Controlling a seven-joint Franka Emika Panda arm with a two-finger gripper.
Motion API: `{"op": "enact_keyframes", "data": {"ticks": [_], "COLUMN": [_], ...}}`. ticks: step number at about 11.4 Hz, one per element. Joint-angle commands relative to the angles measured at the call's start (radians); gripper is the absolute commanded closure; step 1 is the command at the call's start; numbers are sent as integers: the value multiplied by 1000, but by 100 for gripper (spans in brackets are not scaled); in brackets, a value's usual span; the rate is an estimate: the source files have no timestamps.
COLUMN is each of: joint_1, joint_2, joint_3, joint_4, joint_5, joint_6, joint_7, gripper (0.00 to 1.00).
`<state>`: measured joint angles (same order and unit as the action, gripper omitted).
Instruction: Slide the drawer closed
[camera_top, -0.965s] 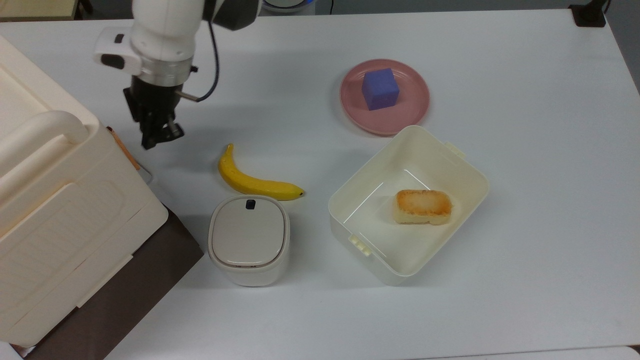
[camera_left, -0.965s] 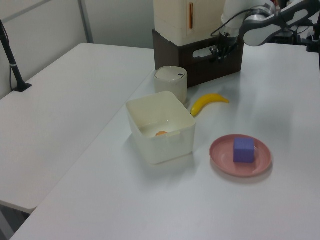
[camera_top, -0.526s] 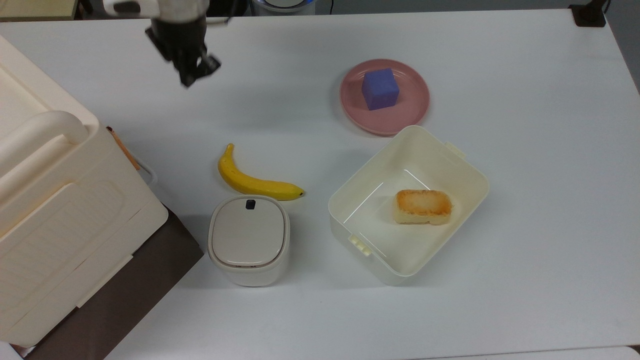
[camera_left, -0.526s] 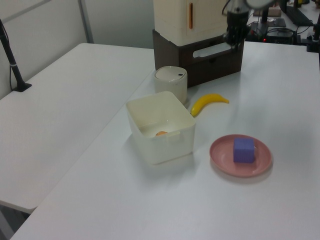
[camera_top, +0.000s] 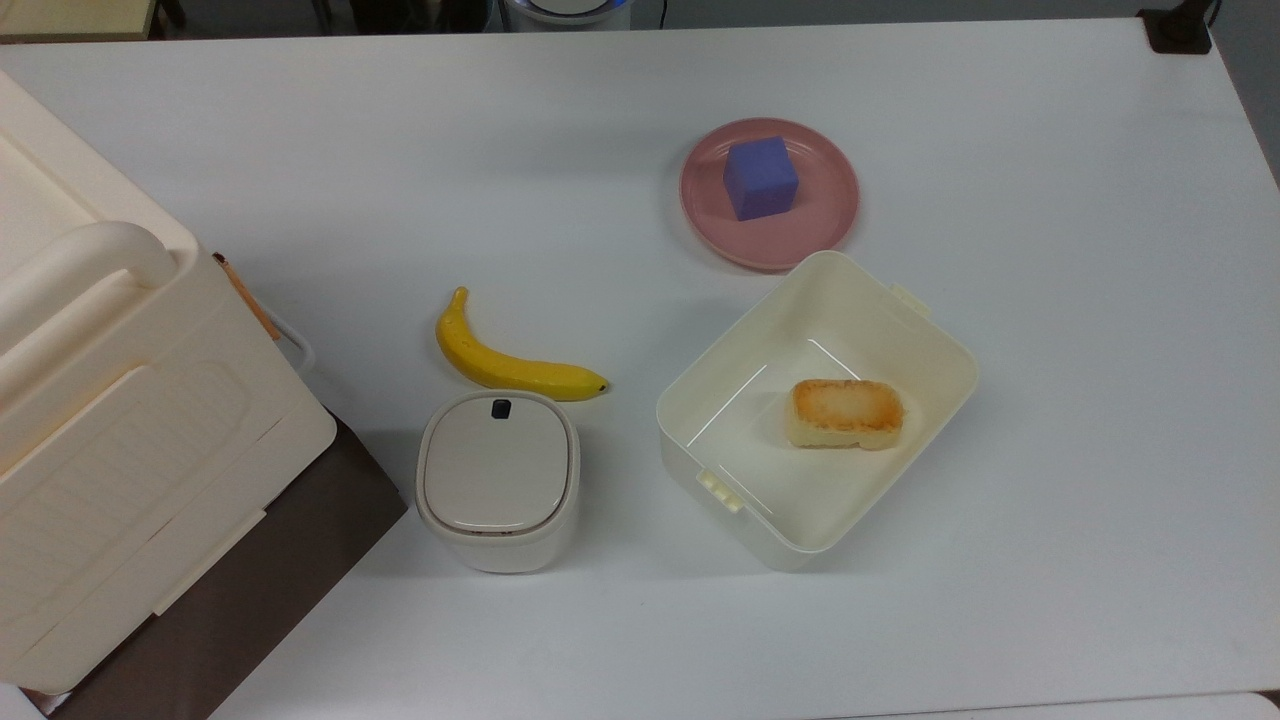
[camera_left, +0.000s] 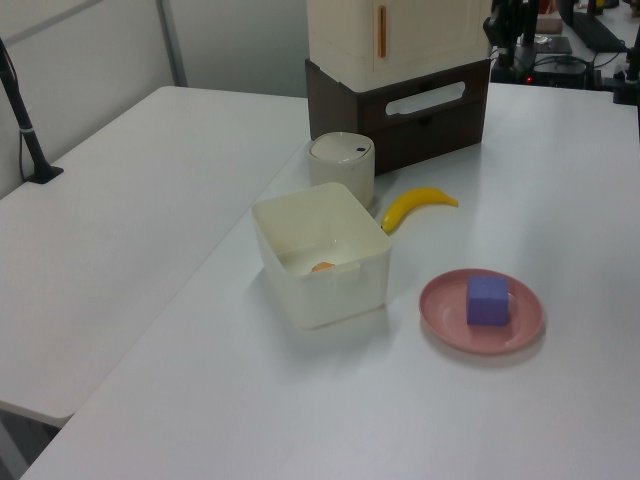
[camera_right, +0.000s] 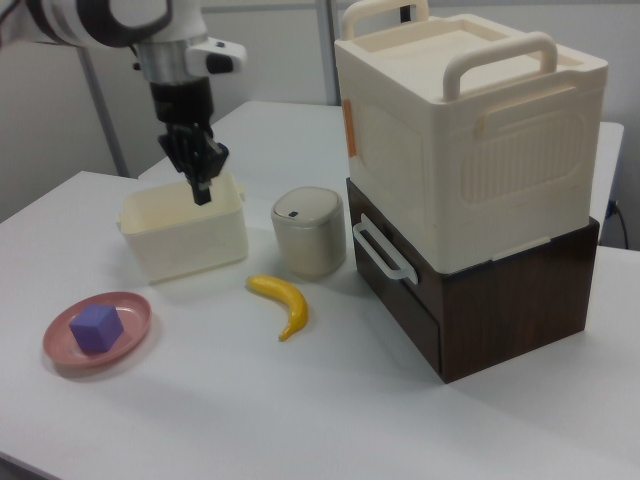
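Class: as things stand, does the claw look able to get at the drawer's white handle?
Probably yes. The claw hangs raised and apart from the drawer, whose white handle faces bare table; the banana lies low beside that path.

Bare table fronts the drawer (camera_right: 385, 262); banana (camera_right: 282, 304) and canister (camera_right: 308, 231) stand near.

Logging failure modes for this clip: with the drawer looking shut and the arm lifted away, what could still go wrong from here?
1. The drawer front sits about flush with the dark cabinet, but a small gap cannot be ruled out, so it may not be fully seated.
2. The tool hangs raised in front of the open bin in the right view; a careless low sweep across the table could hit the bin.
3. The banana and the small lidded container lie close to the drawer, so a return push could knock them.
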<state>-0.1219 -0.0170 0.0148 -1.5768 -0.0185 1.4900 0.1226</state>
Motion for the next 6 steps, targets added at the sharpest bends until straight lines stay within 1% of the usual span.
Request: {"op": "enact_keyframes", "data": {"ticks": [1, 2, 3, 4, 5, 6], "joint_1": [25, 24, 22, 24, 24, 24], "joint_2": [-58, -70, -70, -69, -67, -67], "joint_3": [-9, -21, -24, -22, -22, -21], "joint_4": [-9, -8, -6, -3, -3, -6], "joint_5": [23, 26, 37, 51, 54, 54], "joint_6": [-27, -14, -13, -4, 18, 22], "joint_7": [-116, -162, -172, -173, -164, -161], "gripper": [100, 100, 100, 96, 45, 0]}}
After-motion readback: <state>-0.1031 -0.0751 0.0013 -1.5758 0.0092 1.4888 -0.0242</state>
